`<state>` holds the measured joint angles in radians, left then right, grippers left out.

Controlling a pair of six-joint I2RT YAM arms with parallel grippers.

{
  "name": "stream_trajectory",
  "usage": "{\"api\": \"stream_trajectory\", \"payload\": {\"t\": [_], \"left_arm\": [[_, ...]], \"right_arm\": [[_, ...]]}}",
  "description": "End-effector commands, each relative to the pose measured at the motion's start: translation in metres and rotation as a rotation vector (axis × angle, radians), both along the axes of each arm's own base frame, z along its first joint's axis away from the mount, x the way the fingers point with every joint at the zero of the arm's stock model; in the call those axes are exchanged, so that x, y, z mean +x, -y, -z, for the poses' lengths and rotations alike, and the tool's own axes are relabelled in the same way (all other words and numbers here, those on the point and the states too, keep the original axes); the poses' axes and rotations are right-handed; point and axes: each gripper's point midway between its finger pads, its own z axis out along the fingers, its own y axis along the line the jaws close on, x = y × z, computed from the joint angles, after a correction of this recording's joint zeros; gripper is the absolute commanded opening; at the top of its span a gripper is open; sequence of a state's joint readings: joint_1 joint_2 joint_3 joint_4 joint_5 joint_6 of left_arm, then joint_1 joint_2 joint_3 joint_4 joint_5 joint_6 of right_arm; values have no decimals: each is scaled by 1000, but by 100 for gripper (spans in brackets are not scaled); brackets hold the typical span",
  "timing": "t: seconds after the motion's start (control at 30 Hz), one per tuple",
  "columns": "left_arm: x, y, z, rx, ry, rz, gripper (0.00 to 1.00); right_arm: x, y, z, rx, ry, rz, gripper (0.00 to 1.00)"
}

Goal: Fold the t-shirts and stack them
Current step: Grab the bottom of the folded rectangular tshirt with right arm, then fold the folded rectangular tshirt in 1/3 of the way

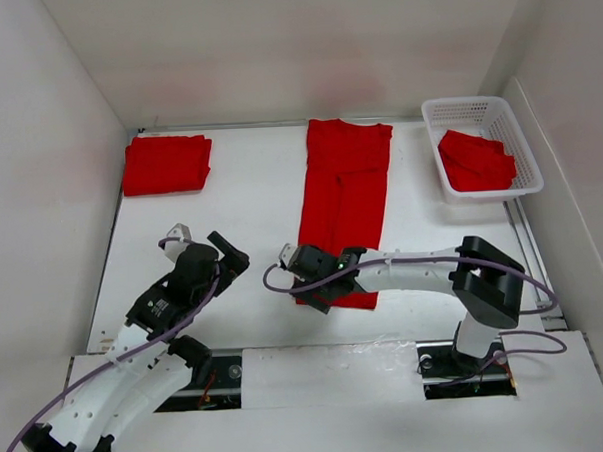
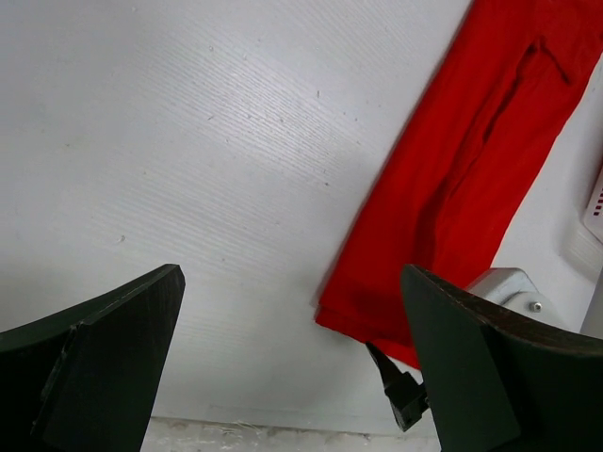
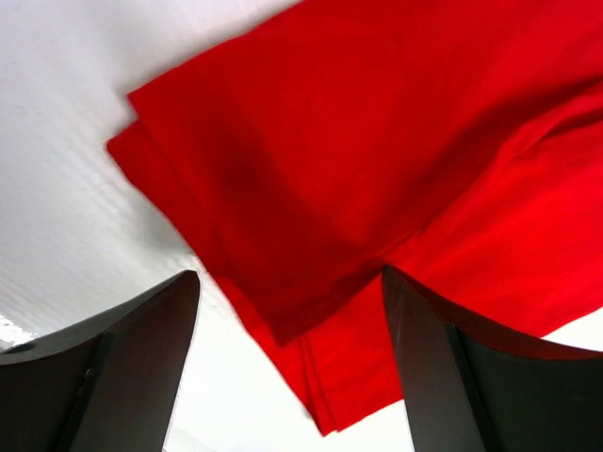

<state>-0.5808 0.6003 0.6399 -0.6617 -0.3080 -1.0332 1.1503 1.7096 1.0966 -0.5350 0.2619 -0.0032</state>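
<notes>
White table, white walls, three red shirts out

The table (image 1: 251, 208) sat boxed in by pale walls (image 1: 274, 47). A long shirt (image 1: 342, 199) lay mid-table, a folded shirt (image 1: 166, 164) far left, and a third shirt (image 1: 476, 161) in the basket (image 1: 476, 105) far right. The right gripper (image 1: 319, 285) reached low over the long shirt's near hem, fingers spread wide. The left gripper (image 1: 233, 251) hung over bare table, fingers apart too.

Spread t-shirt (image 1: 345, 184) near hem hidden under right gripper (image 1: 319, 290)
</notes>
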Motion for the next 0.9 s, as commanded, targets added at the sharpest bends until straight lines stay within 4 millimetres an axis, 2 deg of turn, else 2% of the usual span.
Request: {"api": "stream_trajectory", "payload": {"t": [0.0, 0.07, 0.13, 0.33, 0.47, 0.53, 0.63, 0.67, 0.87], "left_arm": [[9, 0, -12, -8, 40, -25, 100], [9, 0, -12, -8, 40, -25, 100], [9, -1, -12, -1, 41, -19, 100], [9, -2, -12, 4, 44, -26, 100], [9, -2, -12, 4, 44, -26, 100], [10, -4, -13, 10, 48, -34, 100], [9, -5, -11, 15, 41, -34, 100], [9, -4, -11, 9, 40, -39, 100], [10, -6, -11, 14, 43, -46, 100]], "right_arm": [[3, -7, 5, 36, -24, -4, 78], [6, -8, 6, 39, -31, 5, 75], [13, -3, 12, 23, -49, 29, 66], [7, -2, 21, -9, -92, 10, 56], [5, -6, 25, -15, -116, -8, 41], [3, -5, 33, -39, -136, -19, 30], [-3, -9, 33, -22, -170, -35, 15], [-6, -10, 34, -15, -185, -41, 15], [-28, -32, -5, 156, -261, -55, 4]]}}
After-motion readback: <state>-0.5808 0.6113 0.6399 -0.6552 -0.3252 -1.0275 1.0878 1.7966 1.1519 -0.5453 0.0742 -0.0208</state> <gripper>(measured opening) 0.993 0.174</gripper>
